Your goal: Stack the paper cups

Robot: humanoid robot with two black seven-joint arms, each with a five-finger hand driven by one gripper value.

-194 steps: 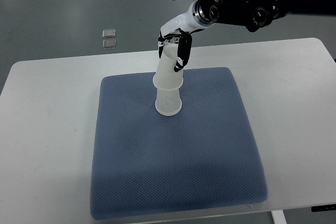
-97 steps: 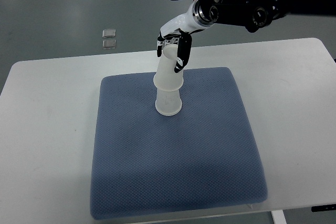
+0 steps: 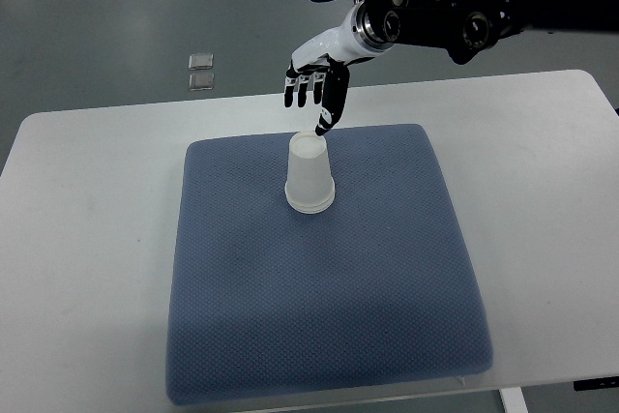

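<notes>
My right hand [image 3: 314, 92] hangs empty, fingers [image 3: 327, 113] loosely spread, just behind the upside-down white paper cup stack [image 3: 309, 173], which stands upright below.

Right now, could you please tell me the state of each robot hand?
Right robot hand: open, fingers spread, holding nothing, just above the stacked paper cups.
Left robot hand: not in view.

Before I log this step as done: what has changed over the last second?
The right hand let go of the upper cup, which dropped fully over the lower one, leaving a single upside-down cup stack. The hand stayed in place, fingers now open above it. The stack's spot on the blue mat is unchanged.
</notes>
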